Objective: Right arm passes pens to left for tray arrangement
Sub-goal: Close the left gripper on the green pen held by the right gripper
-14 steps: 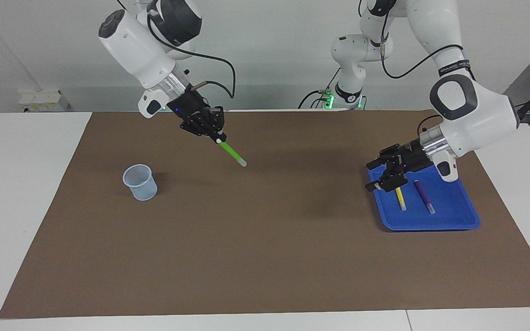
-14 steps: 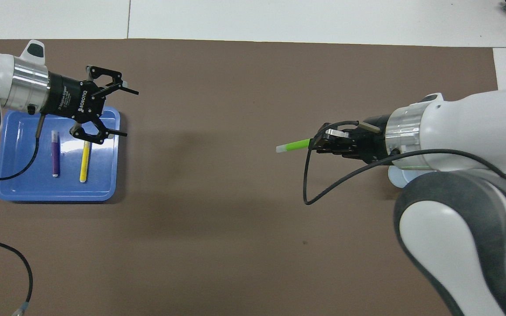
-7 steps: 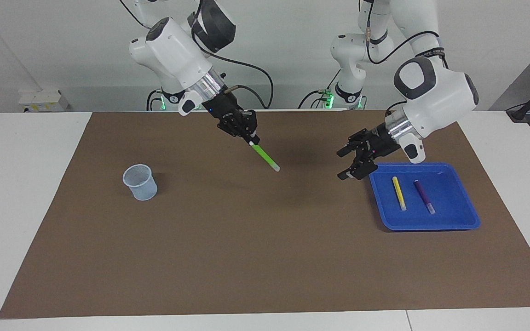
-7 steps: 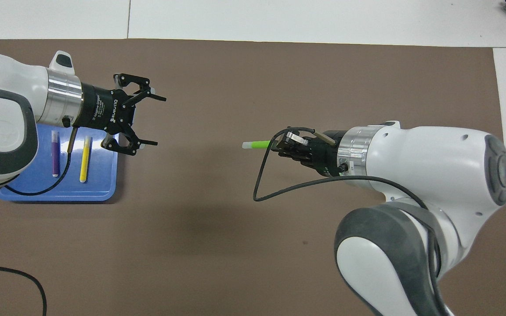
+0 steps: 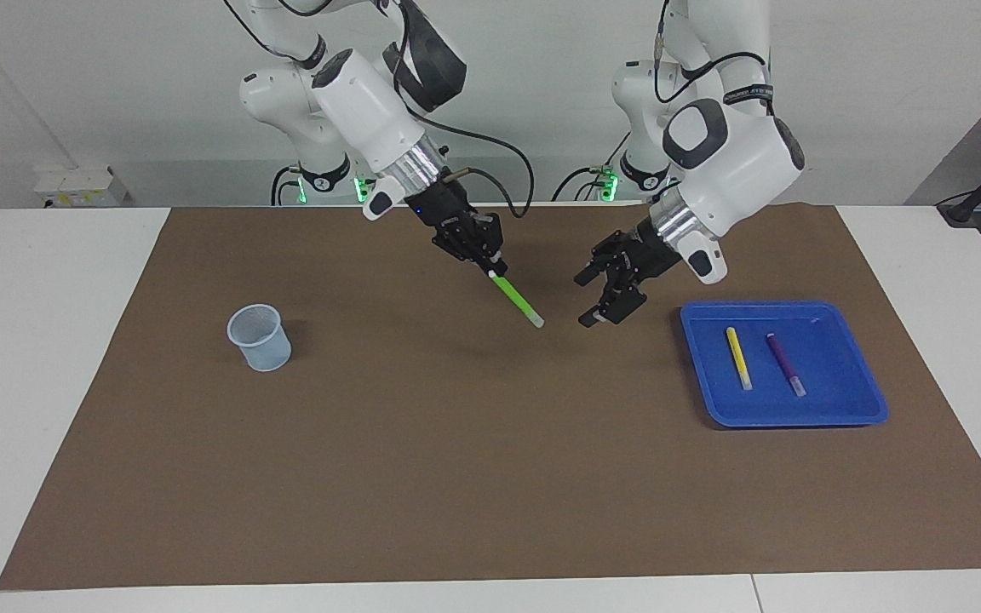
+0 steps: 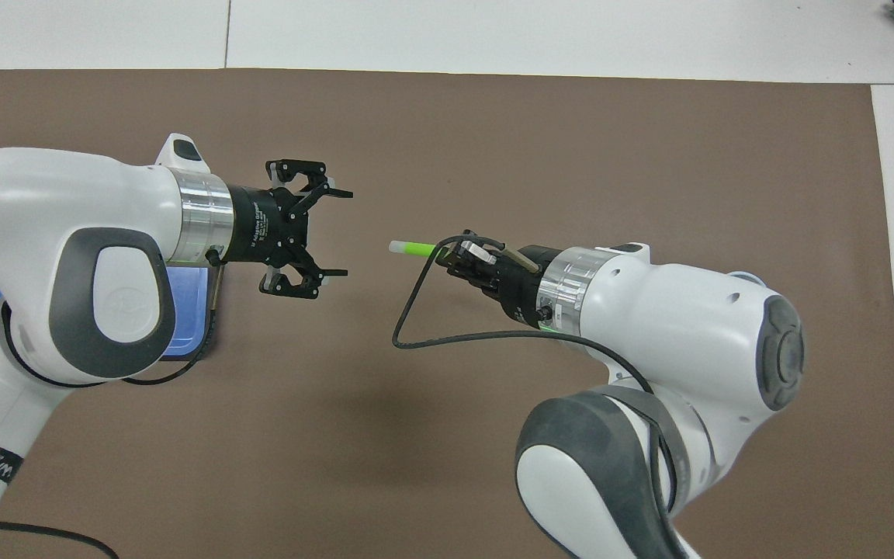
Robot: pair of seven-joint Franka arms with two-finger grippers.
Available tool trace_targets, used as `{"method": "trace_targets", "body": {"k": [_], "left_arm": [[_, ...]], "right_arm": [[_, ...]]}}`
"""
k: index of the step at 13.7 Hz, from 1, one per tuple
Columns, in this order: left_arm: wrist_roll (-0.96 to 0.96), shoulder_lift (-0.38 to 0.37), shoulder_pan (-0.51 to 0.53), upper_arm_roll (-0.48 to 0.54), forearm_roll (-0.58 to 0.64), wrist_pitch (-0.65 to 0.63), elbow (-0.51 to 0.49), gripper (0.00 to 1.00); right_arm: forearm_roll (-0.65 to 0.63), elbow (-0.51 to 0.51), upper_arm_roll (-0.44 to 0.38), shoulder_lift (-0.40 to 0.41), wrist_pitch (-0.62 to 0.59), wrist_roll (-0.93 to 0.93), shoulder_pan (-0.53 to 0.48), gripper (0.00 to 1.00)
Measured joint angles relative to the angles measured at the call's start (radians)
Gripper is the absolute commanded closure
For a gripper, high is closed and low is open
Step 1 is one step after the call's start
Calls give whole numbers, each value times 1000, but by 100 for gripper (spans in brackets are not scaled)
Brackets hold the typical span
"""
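Facing view, just above the middle of the frame: your right end effector (image 5: 490, 262) is gripping the bright green pen (image 5: 518, 300) up in the air over the brown surface (image 5: 422, 443), whitish tip angling down toward the left end effector (image 5: 594, 300), whose fingers are sitting wide apart, not touching it. Over at middle right, the blue tray (image 5: 848, 409) is holding the yellow pen (image 5: 739, 358) and purple pen (image 5: 785, 363) side by side. The pale blue cup (image 5: 260, 338) is standing at middle left.

2 pens (image 5: 739, 358) in tray (image 5: 848, 415), left arm's end; cup (image 5: 260, 338) well apart, right arm's end.
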Motion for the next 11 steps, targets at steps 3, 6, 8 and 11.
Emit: {"method": "trace_targets", "body": {"k": [3,6,8,11], "left_arm": [[-54,0,-62,-1,0,100,-28,1],[-90,0,-117,-1,0,177,-50,1],[-92,0,-125,0,0,197,-57,1],[-97,0,-130,1,0,262,-73,3]], "right_arm": [[17,-2,0,33,59,0,43,100],[17,-2,-1,37,65,0,44,100],[17,-1,-2,37,65,0,44,100],[17,-1,-2,37,65,0,44,100]]}}
